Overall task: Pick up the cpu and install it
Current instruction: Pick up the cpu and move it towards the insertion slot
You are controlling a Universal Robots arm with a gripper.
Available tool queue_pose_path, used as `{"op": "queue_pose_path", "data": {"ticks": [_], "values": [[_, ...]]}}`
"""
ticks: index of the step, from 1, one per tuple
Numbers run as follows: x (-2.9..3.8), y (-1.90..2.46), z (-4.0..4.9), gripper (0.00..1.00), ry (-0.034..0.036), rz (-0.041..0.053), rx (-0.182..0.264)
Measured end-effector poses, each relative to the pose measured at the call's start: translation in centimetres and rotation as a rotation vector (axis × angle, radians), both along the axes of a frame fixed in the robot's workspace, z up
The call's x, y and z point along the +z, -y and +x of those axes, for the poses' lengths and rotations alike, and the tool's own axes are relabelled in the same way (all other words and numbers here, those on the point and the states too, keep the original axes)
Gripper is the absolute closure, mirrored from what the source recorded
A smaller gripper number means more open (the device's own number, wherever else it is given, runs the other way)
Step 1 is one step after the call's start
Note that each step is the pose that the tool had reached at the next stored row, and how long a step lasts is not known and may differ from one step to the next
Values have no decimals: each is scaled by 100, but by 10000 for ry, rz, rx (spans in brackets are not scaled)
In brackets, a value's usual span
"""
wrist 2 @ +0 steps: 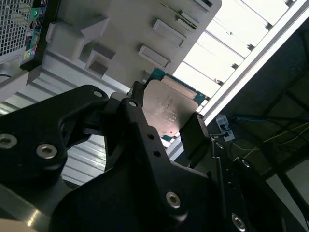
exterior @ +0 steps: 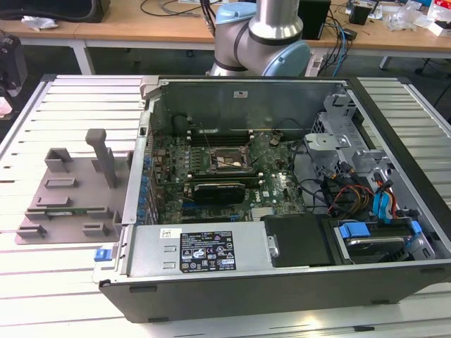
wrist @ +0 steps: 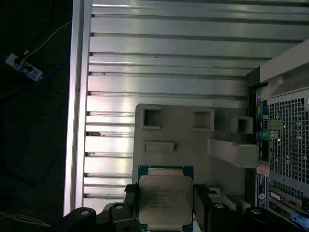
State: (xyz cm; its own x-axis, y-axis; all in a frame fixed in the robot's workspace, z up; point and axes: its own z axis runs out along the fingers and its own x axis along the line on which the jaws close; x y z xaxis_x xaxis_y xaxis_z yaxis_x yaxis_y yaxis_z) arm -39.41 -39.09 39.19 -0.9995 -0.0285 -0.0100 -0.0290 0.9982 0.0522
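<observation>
The cpu (wrist: 165, 198), a flat square chip with a pale silvery top and a green rim, sits between the two black fingers (wrist: 200, 204) of my gripper (wrist: 165, 205), which is shut on it. In the second wrist view the cpu (wrist 2: 166, 111) is clamped the same way in the gripper (wrist 2: 166, 118), hanging over the edge of the grey fixture tray (wrist 2: 125, 29). In the exterior view the dark socket frame (exterior: 227, 160) lies on the motherboard inside the open computer case (exterior: 282, 296). The arm (exterior: 261, 32) stands behind the case.
The grey fixture tray (exterior: 70, 190) with raised blocks lies on the slatted metal table (exterior: 56, 282) at the exterior view's left of the case. The case's perforated rear panel (wrist: 285, 135) is beside the tray. Cables and drive bays (exterior: 366, 204) fill the case's right side.
</observation>
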Motion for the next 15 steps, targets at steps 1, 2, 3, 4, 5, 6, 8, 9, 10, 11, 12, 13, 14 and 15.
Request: {"op": "queue_pose_path", "data": {"ticks": [1,2,3,4,5,6,8,9,10,11,12,13,14,15], "values": [[3,-1,12,45,-4,-2,0],[1,0,53,45,-1,0,0],[1,0,99,45,-1,0,0],[1,0,138,45,-1,0,0],[0,0,192,45,0,1,0],[1,0,241,45,-2,-1,0],[0,0,367,45,0,0,1],[1,0,415,45,-2,-1,1],[1,0,467,45,-1,0,0],[0,0,508,45,0,0,0],[0,0,528,45,0,0,0],[0,0,548,45,0,0,0],[1,0,595,45,-1,-1,0],[1,0,638,45,-1,0,1]]}}
